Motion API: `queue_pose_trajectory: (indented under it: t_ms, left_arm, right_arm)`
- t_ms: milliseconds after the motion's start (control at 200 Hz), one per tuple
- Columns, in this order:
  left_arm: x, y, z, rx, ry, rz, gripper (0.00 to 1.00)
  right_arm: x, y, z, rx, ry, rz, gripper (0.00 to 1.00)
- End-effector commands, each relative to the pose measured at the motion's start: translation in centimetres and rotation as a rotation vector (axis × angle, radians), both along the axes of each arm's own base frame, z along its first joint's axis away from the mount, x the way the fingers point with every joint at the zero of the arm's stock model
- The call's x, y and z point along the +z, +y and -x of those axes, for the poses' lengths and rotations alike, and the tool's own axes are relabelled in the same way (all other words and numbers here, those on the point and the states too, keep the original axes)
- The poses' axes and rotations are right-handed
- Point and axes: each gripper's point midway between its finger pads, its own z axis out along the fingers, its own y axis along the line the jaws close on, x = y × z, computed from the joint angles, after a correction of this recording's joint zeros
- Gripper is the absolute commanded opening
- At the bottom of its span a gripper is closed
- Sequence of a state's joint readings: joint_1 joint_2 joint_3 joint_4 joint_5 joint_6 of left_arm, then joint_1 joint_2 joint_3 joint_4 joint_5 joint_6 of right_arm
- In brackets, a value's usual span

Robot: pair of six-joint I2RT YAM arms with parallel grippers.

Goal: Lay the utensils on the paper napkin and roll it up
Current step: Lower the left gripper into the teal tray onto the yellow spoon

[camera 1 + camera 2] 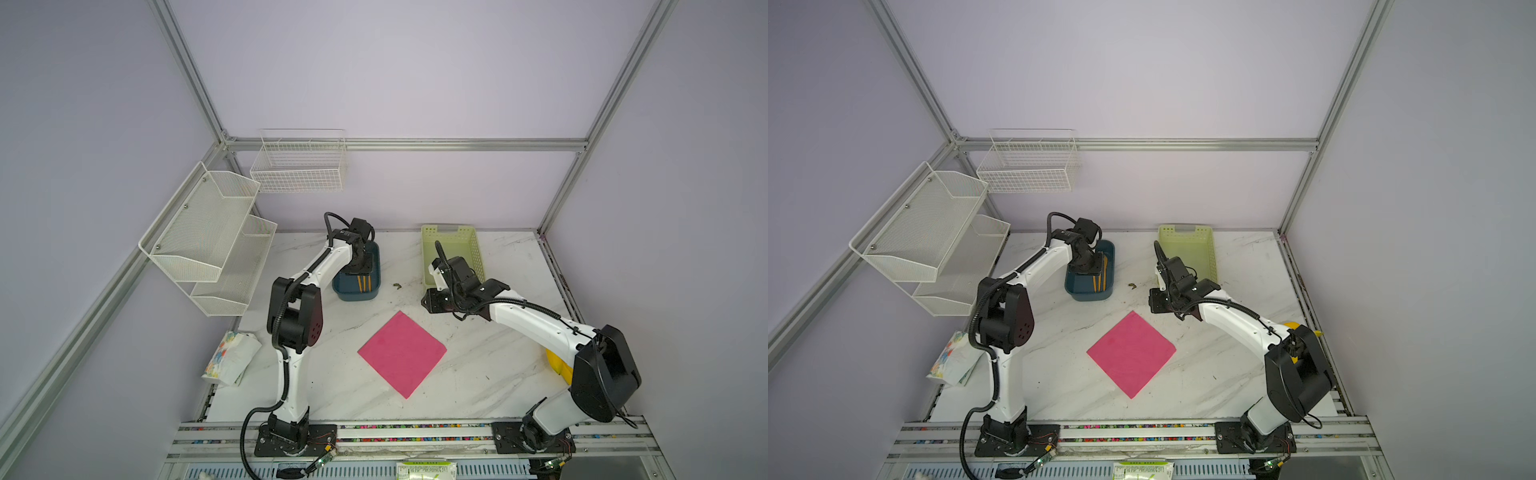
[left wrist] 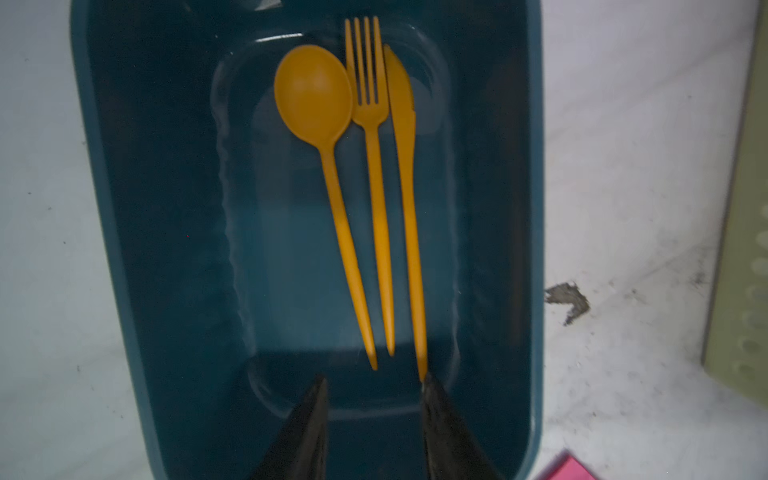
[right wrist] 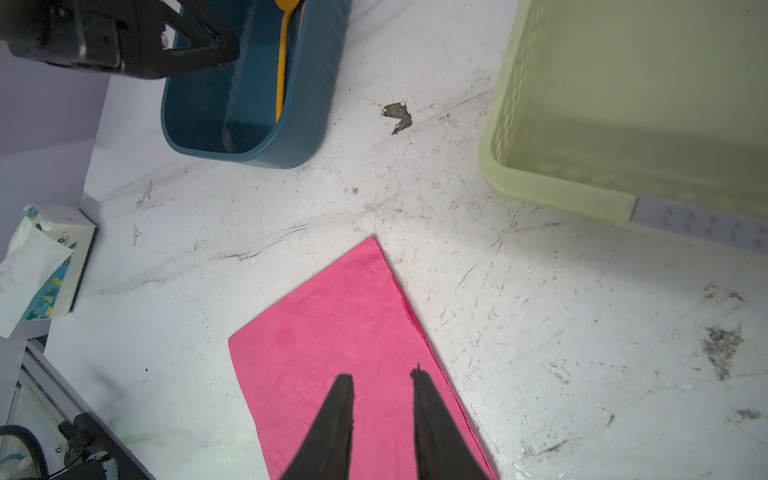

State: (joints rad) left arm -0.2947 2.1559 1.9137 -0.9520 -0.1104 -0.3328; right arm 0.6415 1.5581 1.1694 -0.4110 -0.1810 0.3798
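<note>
Three orange utensils lie side by side in a dark blue bin (image 2: 95,166): a spoon (image 2: 313,91), a fork (image 2: 370,104) and a knife (image 2: 405,166). My left gripper (image 2: 374,378) reaches down into the bin, open, at their handle ends. One fingertip (image 2: 428,386) is still above the knife's handle tip, and nothing is held. In both top views the pink paper napkin (image 1: 402,354) (image 1: 1131,354) lies flat on the table as a diamond. My right gripper (image 3: 382,374) hovers open above the napkin (image 3: 332,324), near its far right edge, and is empty.
A pale green basket (image 1: 453,253) stands at the back right. A white floral packet (image 1: 230,359) lies at the left edge. White wire racks (image 1: 208,237) hang on the left wall. Something yellow (image 1: 559,365) shows behind the right arm. A small dark scrap (image 1: 397,285) lies between bin and basket.
</note>
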Motion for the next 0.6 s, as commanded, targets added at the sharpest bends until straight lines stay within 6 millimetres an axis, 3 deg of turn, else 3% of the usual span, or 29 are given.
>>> queue_pose_trajectory:
  t_ms: [0,355,595]
  left_arm:
    - [3.8,0.9,-3.3,0.051,-0.108,0.006,0.33]
    - [0.1,1.0,-6.5,0.096,-0.085,0.050,0.27]
    - [-2.8,0.8,-6.7,0.109,-0.039,0.049,0.24]
  right_arm:
    - [0.0,-0.2,-0.6,-0.007,0.003,0.025,0.29]
    - [-0.3,0.0,-2.0,-0.003,-0.001,0.042,0.29]
    - [-0.5,-0.6,-2.3,-0.010,0.003,0.047,0.29]
